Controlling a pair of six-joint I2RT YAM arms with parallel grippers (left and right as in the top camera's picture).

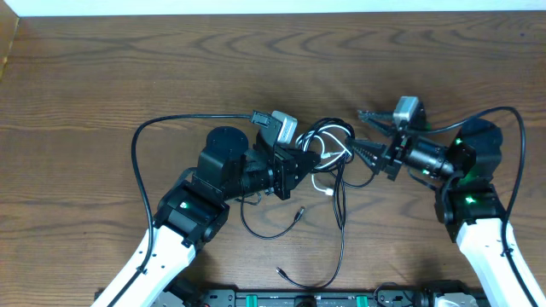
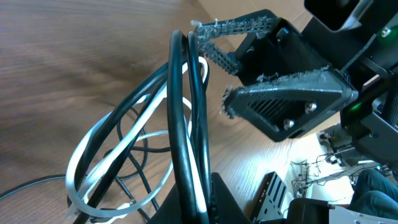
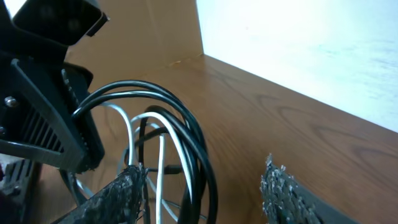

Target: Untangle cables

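The cables [image 1: 331, 145], 1 white among black ones, hang tangled in loops above the middle of the surface [image 1: 128, 68], between the 2 arms, with loose ends trailing toward the near edge. The left hand [image 1: 305, 162] is pressed together, pinching the bundle. The right hand [image 1: 357, 130] is spread, just right of the raised loop

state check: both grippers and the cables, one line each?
left gripper: shut on the cables.
right gripper: open, jaws around part of the loop, not clamped.
cables: black and white loops tangled together, loose tails lying on the table.
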